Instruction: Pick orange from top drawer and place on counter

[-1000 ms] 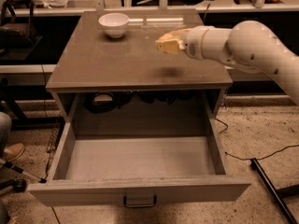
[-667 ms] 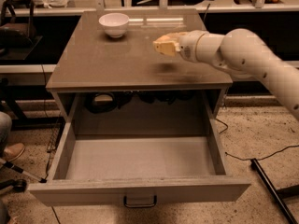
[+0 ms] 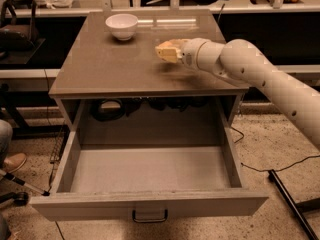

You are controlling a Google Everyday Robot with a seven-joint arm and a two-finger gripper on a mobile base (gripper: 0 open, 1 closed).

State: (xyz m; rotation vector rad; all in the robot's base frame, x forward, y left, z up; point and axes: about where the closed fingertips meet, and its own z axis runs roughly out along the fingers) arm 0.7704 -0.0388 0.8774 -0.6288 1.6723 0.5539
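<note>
My gripper (image 3: 165,51) hangs just above the right half of the counter (image 3: 115,69), at the end of the white arm (image 3: 250,69) that reaches in from the right. Its tip looks pale yellow-orange, and I cannot tell whether the orange is held there. No orange shows elsewhere on the counter. The top drawer (image 3: 150,204) is pulled fully out toward me, its dark handle (image 3: 149,217) is at the centre of the front panel, and its floor shows nothing inside.
A white bowl (image 3: 122,25) stands at the back left of the counter. Dark cables (image 3: 107,106) lie in the cabinet behind the drawer. A black bar (image 3: 290,204) lies on the floor at right. A person's shoe (image 3: 12,161) is at left.
The gripper has moved a little to the left and toward the front over the counter. The drawer and the bowl have not moved.
</note>
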